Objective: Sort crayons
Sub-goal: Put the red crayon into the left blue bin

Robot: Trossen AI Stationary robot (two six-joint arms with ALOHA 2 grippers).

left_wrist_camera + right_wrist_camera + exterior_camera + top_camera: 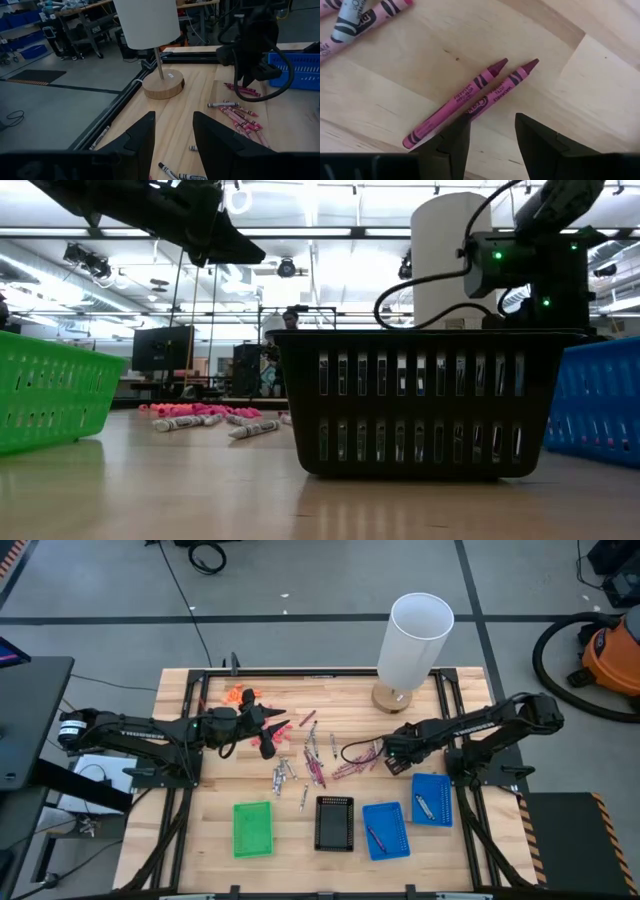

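Many crayons (315, 765) lie loose on the wooden table (200, 830), silvery, maroon and pinkish-red; the low view shows some (205, 419) beyond the trays. My right gripper (384, 754) points down, open, low over two pinkish-maroon crayons (470, 97) lying side by side; one (502, 87) runs under its left finger, and whether they touch I cannot tell. My left gripper (272, 740) hangs open above the table's left-middle, nothing between its fingers (174, 117). A purple crayon lies in one blue tray (386, 830) and a silvery one in the other (431, 800).
A green tray (252, 828) and a black tray (334, 823) stand with the blue ones along the near edge. A white-shaded lamp (410, 645) on a round wooden base stands at the far right. Orange bits (240, 695) lie at the far left.
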